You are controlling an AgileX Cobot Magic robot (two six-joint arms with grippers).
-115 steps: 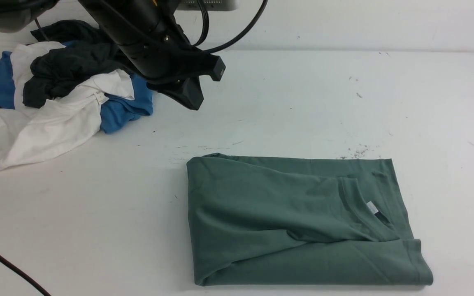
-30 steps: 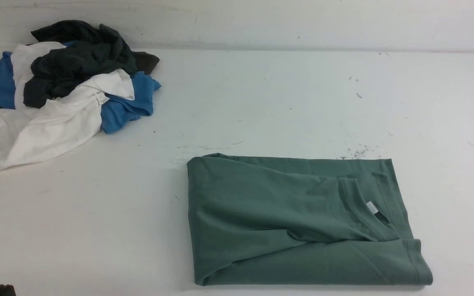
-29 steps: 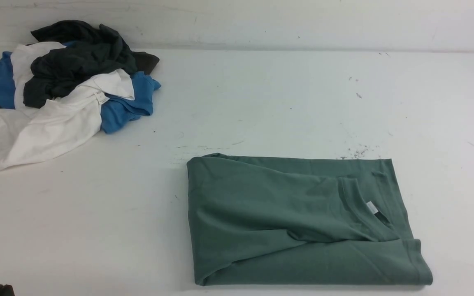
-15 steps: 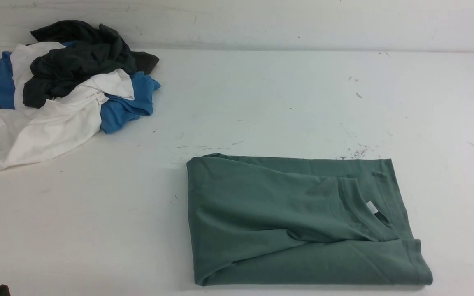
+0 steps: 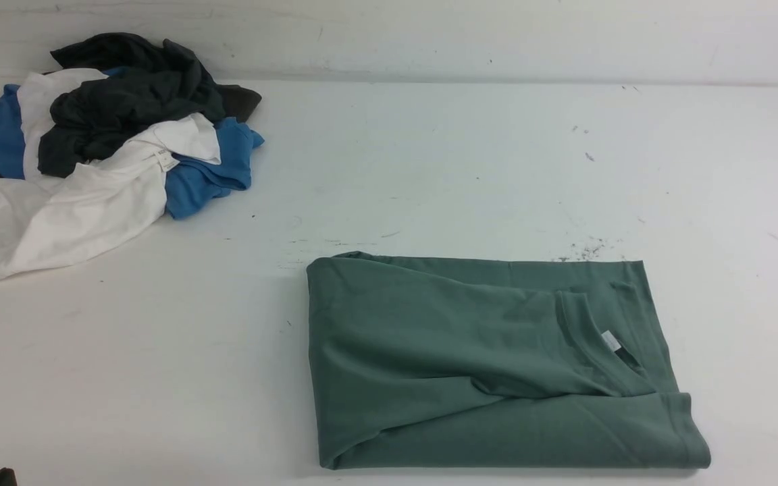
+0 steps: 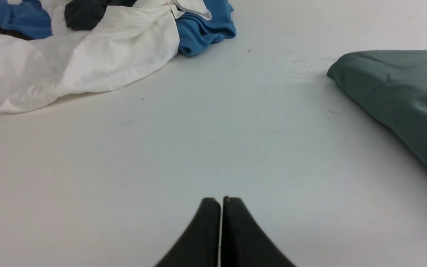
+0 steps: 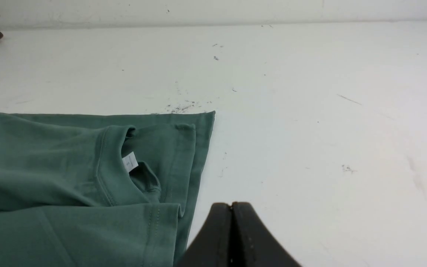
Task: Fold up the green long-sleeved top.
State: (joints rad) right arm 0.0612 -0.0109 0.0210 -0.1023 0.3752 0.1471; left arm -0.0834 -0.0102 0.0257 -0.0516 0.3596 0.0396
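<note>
**Green top lies folded, both grippers closed**

Where the white table [image 5: 429, 169] runs widest, the green long-sleeved top [image 5: 483, 378] lies folded into a flat rectangle at its near right, ribbed neck facing up. Far left sits a heap of blue, white and dark grey garments [image 5: 92, 148]. The white neck label [image 7: 130, 162] carries print too small to read. The left gripper [image 6: 221, 202] and right gripper [image 7: 231, 205] are pressed together, holding nothing.

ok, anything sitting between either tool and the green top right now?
Nothing visible. Bare table lies between the shut left tool and the green long-sleeved top. The shut right tool sits just off the top's edge. The pile of blue, white and dark clothes lies off to the far left.
</note>
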